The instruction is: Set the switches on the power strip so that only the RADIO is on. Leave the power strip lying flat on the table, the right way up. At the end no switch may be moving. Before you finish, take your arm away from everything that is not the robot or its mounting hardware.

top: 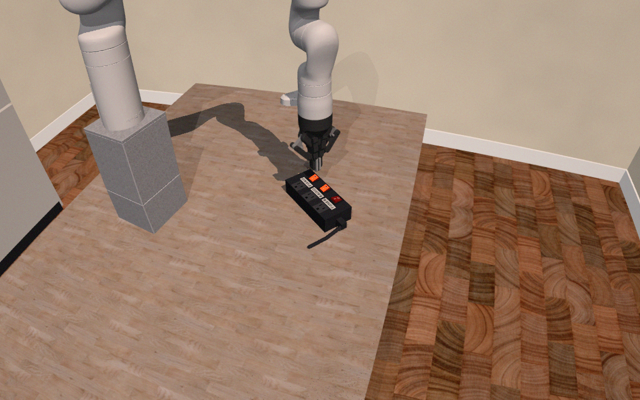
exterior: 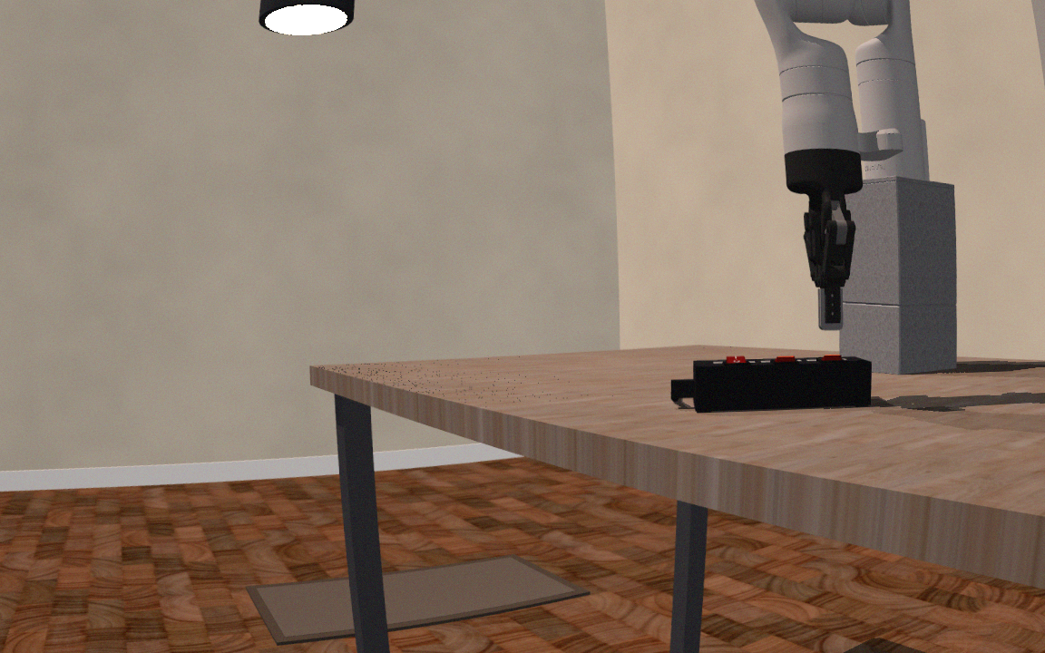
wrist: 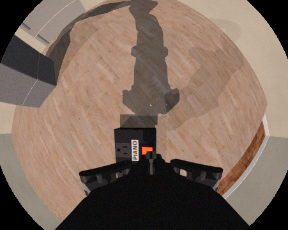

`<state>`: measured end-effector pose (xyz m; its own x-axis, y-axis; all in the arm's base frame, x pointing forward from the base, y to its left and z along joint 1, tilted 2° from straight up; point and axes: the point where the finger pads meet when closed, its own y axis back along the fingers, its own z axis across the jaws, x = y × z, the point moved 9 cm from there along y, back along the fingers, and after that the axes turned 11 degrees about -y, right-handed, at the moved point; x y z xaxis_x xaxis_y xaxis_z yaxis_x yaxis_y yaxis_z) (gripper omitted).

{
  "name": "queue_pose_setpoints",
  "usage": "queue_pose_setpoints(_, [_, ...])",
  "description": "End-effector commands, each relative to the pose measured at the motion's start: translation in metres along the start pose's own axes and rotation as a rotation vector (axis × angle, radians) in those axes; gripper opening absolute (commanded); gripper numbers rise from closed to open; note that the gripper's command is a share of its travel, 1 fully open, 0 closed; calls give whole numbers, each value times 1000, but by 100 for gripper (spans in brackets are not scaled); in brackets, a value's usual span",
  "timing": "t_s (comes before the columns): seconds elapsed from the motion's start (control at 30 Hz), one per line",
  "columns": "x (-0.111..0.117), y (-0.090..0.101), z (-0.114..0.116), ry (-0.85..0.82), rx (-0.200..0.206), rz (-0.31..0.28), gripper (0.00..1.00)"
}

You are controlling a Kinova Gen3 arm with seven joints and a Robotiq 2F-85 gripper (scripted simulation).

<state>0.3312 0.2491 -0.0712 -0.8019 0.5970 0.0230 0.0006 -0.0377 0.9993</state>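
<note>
The black power strip (top: 306, 206) (exterior: 782, 385) (wrist: 124, 135) lies flat and upright on the table. Its PIANO switch (top: 314, 177) (exterior: 832, 357) (wrist: 145, 149) is bright orange, lit. The RADIO switch (top: 324, 188) (exterior: 786, 357) is also bright orange, lit. The third switch (top: 336, 199) (exterior: 735, 358), nearest the cord, is dark red, unlit; its label is hard to read. My gripper (top: 316, 168) (exterior: 831, 326) (wrist: 151, 156) is shut and empty, pointing down. It hangs a little above the PIANO end, touching nothing. In the wrist view it hides the other two switches.
The cord (top: 323, 238) leaves the strip's end away from my gripper. The grey pedestal (top: 135, 174) (exterior: 920, 268) (wrist: 25, 76) of the arm stands to one side. The table edge (exterior: 510, 430) lies beyond the switch side of the strip.
</note>
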Motion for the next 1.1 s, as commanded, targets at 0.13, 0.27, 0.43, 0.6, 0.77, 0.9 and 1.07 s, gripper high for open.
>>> queue_pose_setpoints(0.13, [1, -9, 3, -13, -8, -1, 0])
queue_pose_setpoints(0.27, [1, -13, 3, -13, -8, -1, 0])
queue_pose_setpoints(0.43, [1, -16, 3, -13, -8, -1, 0])
queue_pose_setpoints(0.6, [1, -17, 3, -13, -8, 0, 0])
queue_pose_setpoints(0.77, [1, -17, 3, -13, -8, -1, 0])
queue_pose_setpoints(0.9, [1, -17, 3, -13, -9, -1, 0])
queue_pose_setpoints(1.07, [1, -17, 3, -13, -9, -1, 0])
